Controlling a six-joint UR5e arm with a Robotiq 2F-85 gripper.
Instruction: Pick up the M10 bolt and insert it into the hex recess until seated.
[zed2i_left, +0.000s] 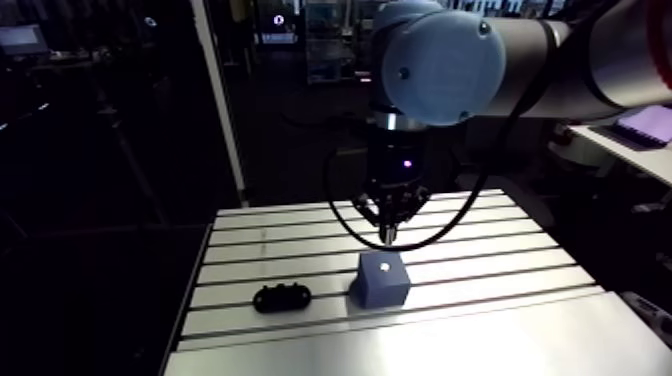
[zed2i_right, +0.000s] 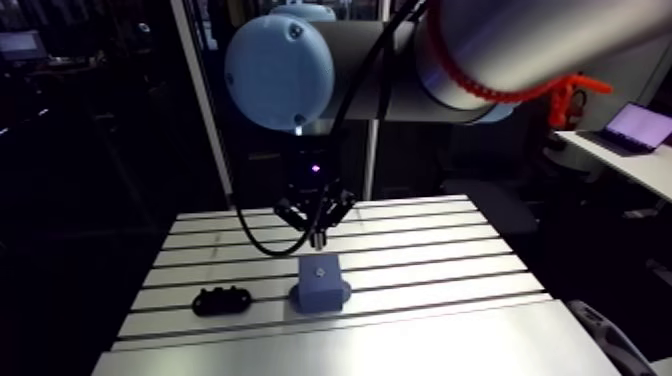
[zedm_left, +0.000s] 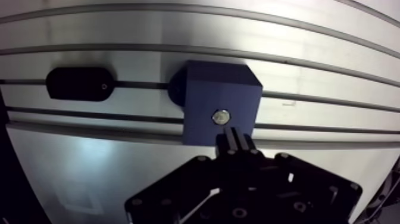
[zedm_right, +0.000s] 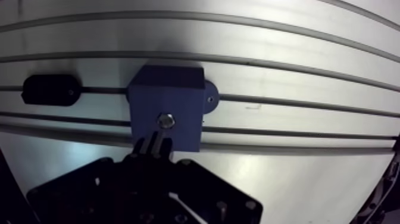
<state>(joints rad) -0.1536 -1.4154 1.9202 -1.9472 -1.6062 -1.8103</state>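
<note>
Sitting in the top of the one blue block (zedm_left: 217, 89), the single M10 bolt (zedm_left: 221, 117) seems seated flush; the gripper (zedm_left: 234, 133) hangs just over it, fingers together and empty; one black holder (zedm_left: 80, 83) lies beside

The desk (zedm_left: 333, 47) is showing smooth brushed aluminium, shining softly. The blue block (zedm_left: 238, 98) is looking like matt plastic, and the bolt head (zedm_left: 221, 117) in its top is gleaming as bare metal. The black piece (zedm_left: 80, 83) and the end effector (zedm_left: 235, 140) are looking matt and dark.
</note>
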